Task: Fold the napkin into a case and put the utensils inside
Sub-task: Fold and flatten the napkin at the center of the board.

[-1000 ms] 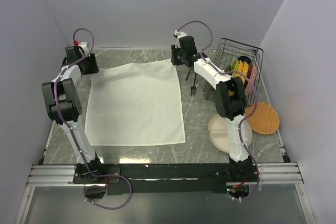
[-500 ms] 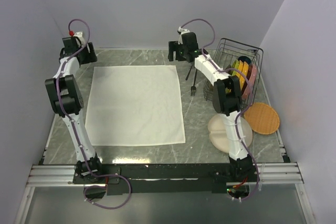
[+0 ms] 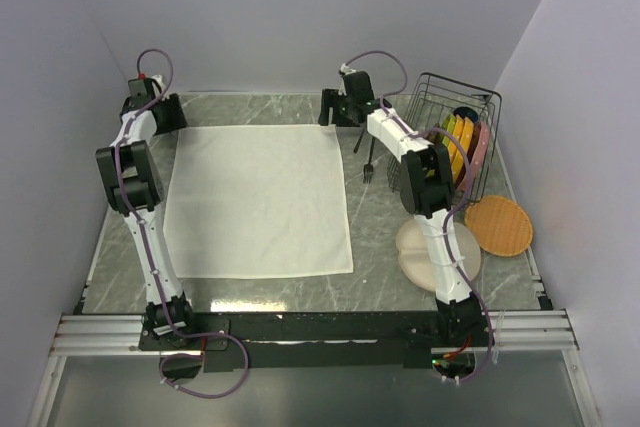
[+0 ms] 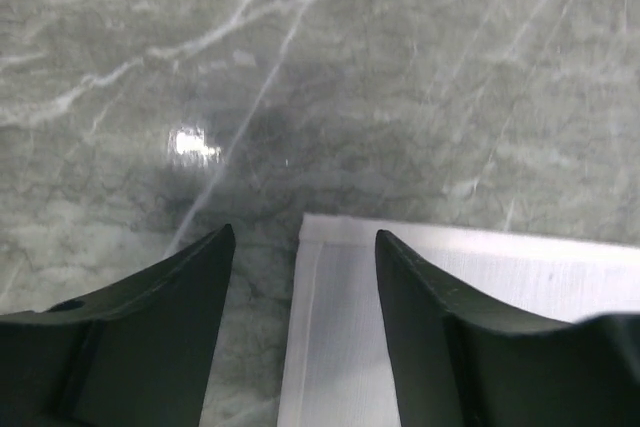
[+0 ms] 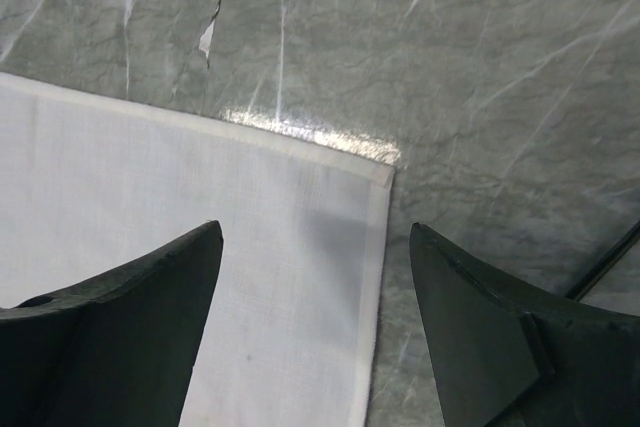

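Note:
The napkin (image 3: 258, 202) lies flat and unfolded as one wide cream-white sheet on the marble table. My left gripper (image 3: 168, 113) is open at its far left corner. In the left wrist view that corner (image 4: 335, 327) lies between the spread fingers of the left gripper (image 4: 300, 247), with nothing gripped. My right gripper (image 3: 330, 109) is open at the far right corner. In the right wrist view that corner (image 5: 330, 207) lies between the fingers of the right gripper (image 5: 315, 237). A dark fork (image 3: 369, 163) and a second dark utensil (image 3: 359, 141) lie right of the cloth.
A black wire rack (image 3: 455, 137) with colourful plates stands at the far right. A round beige divided plate (image 3: 415, 247) and an orange plate (image 3: 500, 225) lie near the right arm. A thin dark handle (image 5: 608, 265) shows at the right wrist view's edge.
A second ago both grippers were at the napkin's raised far edge. The edge now lies flat and straight, and both grippers have shifted slightly at the far corners.

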